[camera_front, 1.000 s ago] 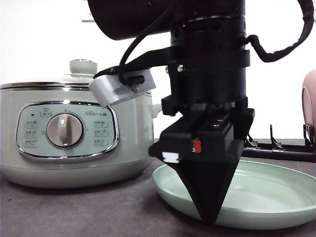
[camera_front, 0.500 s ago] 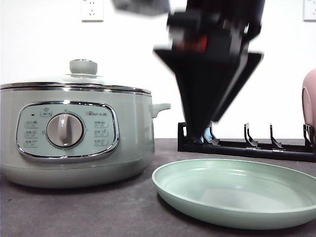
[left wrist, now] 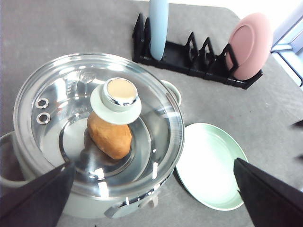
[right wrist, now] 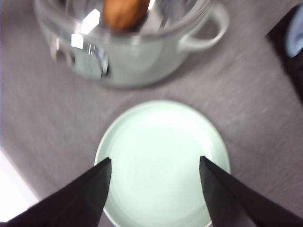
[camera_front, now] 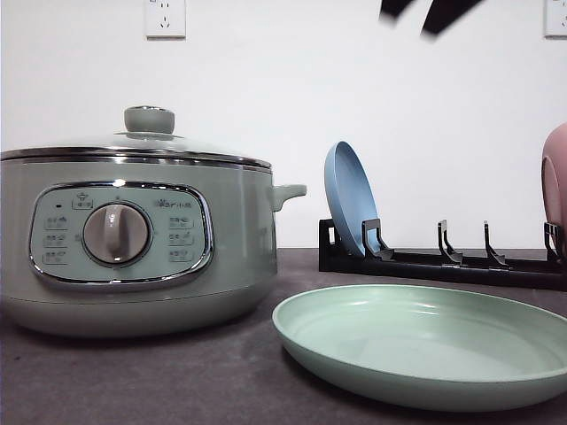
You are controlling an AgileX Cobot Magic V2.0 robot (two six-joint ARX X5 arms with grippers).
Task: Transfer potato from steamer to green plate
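Observation:
The pale green steamer (camera_front: 133,239) stands at the left with its knobbed glass lid (left wrist: 116,94) on. Through the lid I see the orange-brown potato (left wrist: 111,139) lying inside the pot; it also shows as a blur (right wrist: 124,13) in the right wrist view. The green plate (camera_front: 425,341) lies bare on the table to the right of the steamer. High above the lid my left gripper (left wrist: 151,165) is spread wide open and holds nothing. Over the green plate (right wrist: 161,161) my right gripper (right wrist: 155,159) hangs open and holds nothing. Dark fingertips (camera_front: 440,14) cross the front view's top edge.
Behind the plate runs a black dish rack (camera_front: 443,264) with a blue plate (camera_front: 350,208) upright at its left end and a pink dish (left wrist: 250,45) at its right end. The grey tabletop (camera_front: 177,381) lies in front of the steamer.
The gripper that hung low in front of the green plate has risen almost out of the front view, uncovering the blue plate and the rack. Steamer and plate have not moved.

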